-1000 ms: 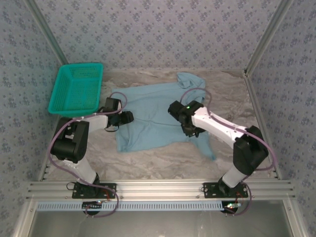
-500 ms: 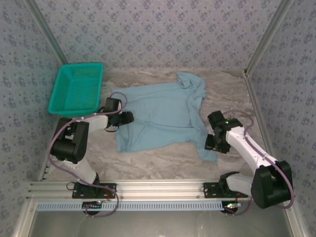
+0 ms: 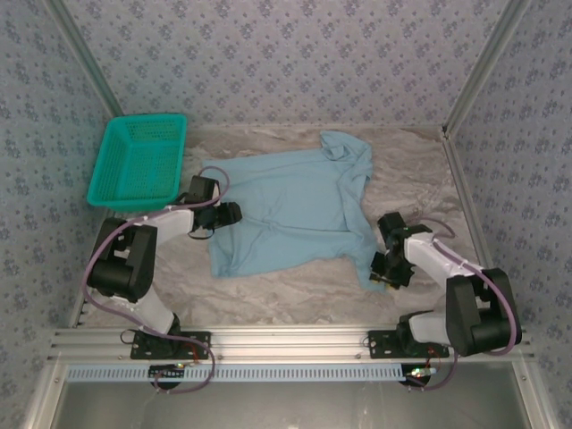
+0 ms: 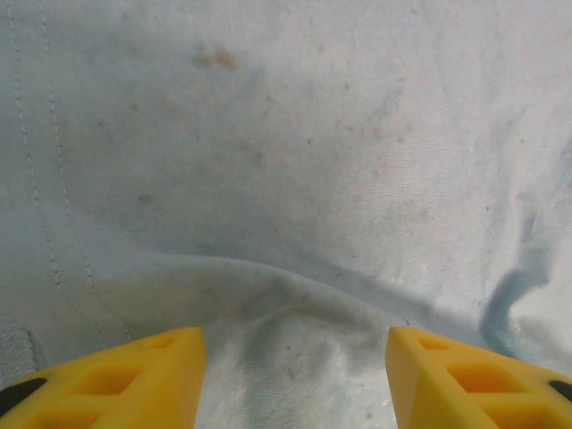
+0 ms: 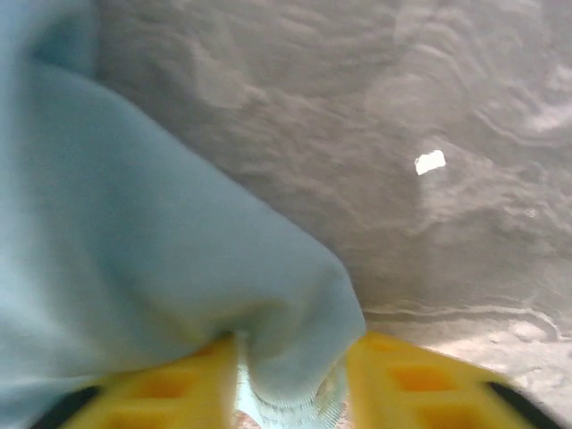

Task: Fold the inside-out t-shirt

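Observation:
The inside-out t-shirt (image 3: pixel 286 210), light sky-blue, lies spread on the grey table cloth (image 3: pixel 295 290). My left gripper (image 3: pixel 234 213) rests at the shirt's left edge. In the left wrist view its yellow fingers (image 4: pixel 134 380) stand wide apart, open (image 4: pixel 293 375), over a low ridge of the shirt's fabric (image 4: pixel 295 161). My right gripper (image 3: pixel 380 273) is at the shirt's near right corner. In the right wrist view a bunch of the blue cloth (image 5: pixel 134 268) with its hem sits pinched between the gripper's (image 5: pixel 290 384) two yellow fingers.
A teal mesh basket (image 3: pixel 138 161) stands at the back left, beside the left arm. Patterned walls and metal posts close in the table on three sides. Bare wrinkled grey cloth (image 5: pixel 429 107) with a small white speck (image 5: pixel 430 162) lies right of the shirt's corner.
My right arm came down from above the right side of the shirt to its near right corner and its fingers closed on the cloth there. The left arm has not moved.

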Available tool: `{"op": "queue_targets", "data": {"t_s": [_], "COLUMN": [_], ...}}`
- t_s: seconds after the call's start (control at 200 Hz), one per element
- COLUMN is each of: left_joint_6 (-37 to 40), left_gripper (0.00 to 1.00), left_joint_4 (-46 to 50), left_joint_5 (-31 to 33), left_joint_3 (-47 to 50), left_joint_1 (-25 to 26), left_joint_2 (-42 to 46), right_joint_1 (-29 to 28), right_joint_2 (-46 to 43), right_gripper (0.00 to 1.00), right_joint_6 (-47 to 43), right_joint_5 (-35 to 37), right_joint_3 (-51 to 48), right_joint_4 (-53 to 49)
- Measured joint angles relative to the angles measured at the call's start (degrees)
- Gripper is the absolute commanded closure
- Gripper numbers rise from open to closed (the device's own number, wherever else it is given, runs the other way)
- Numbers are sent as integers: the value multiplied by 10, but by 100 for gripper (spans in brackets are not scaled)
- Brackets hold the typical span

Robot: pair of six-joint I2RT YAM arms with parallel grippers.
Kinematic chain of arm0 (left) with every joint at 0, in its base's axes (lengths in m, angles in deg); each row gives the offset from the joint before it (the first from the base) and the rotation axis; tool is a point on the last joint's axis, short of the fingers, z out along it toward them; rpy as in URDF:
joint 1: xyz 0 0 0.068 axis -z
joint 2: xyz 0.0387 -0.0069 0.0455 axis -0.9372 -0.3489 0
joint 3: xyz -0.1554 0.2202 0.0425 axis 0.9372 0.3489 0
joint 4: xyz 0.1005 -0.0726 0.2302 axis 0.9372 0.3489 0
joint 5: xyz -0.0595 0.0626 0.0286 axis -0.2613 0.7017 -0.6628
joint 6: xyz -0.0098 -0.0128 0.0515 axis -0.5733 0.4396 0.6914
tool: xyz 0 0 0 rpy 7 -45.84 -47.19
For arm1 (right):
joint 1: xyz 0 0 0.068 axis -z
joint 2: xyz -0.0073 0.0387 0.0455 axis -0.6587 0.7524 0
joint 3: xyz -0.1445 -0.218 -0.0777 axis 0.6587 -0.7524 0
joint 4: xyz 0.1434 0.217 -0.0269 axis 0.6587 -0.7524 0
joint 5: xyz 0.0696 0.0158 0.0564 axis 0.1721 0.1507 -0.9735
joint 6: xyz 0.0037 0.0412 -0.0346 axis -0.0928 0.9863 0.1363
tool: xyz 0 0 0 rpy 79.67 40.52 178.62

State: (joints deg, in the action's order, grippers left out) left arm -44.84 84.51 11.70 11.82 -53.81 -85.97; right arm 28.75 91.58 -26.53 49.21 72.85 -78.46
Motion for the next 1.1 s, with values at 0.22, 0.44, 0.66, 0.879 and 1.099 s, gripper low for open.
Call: {"op": "queue_targets", "data": {"t_s": [0.22, 0.44, 0.66, 0.879, 1.099], "left_joint_6": [0, 2, 2, 5, 5], "left_gripper": [45, 45, 45, 45, 45], "left_joint_4": [-3, -28, -37, -36, -32], "left_joint_5": [2, 2, 2, 2, 2], "left_joint_3": [0, 0, 0, -1, -4], "left_joint_1": [-2, -4, -4, -4, -4], "left_joint_2": [-14, -29, -32, -32, -32], "right_joint_1": [-57, -203, -315, -348, -288], "right_joint_2": [-37, -15, 170, 266, 139], "right_gripper": [100, 100, 84, 60, 51], "right_joint_6": [-39, -92, -142, -181, -172], "right_joint_5": [73, 213, 219, 159, 77], "right_joint_3": [145, 408, 465, 447, 355], "right_joint_4": [-45, -98, -82, -91, -71]}}
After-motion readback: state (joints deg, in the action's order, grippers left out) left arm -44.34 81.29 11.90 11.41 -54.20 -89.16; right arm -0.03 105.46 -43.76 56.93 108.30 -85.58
